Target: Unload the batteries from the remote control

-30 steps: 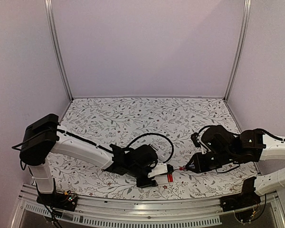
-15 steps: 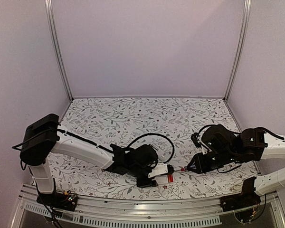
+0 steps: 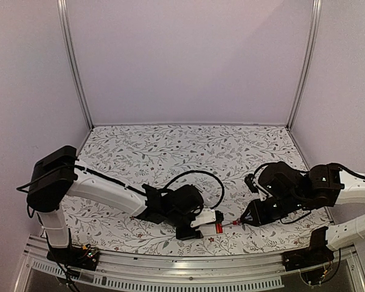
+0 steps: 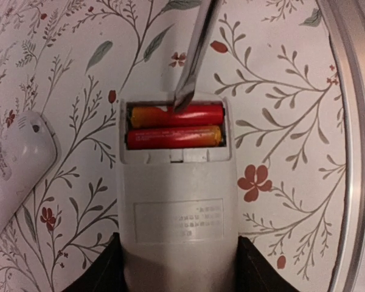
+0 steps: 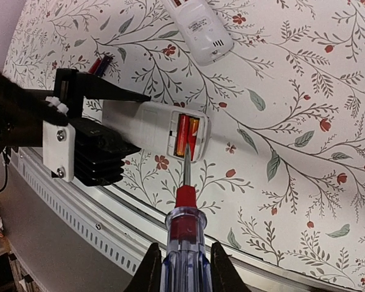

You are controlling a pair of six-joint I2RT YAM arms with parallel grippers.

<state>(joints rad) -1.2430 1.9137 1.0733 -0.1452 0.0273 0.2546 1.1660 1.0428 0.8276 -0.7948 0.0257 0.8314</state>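
The white remote control (image 4: 176, 207) lies face down near the table's front edge, its battery bay open at the far end. Two red batteries (image 4: 175, 126) lie side by side in the bay. My left gripper (image 4: 176, 271) is shut on the remote's near end. My right gripper (image 5: 184, 271) is shut on the red-and-blue screwdriver (image 5: 185, 237), whose metal tip (image 4: 185, 97) rests on the far battery at the bay's edge. In the top view the remote (image 3: 208, 217) sits between the left gripper (image 3: 194, 222) and right gripper (image 3: 248, 217). The right wrist view shows the batteries (image 5: 186, 135) just beyond the tip.
A rounded white plastic piece (image 5: 198, 24) lies on the floral tabletop beside the remote, also in the left wrist view (image 4: 15, 167). The metal rail of the table's front edge (image 5: 109, 210) runs close by the remote, and shows in the left wrist view (image 4: 353, 121).
My right gripper has shifted slightly toward the front edge with the screwdriver, its tip staying at the remote's open end. The left gripper and the remote have barely moved.
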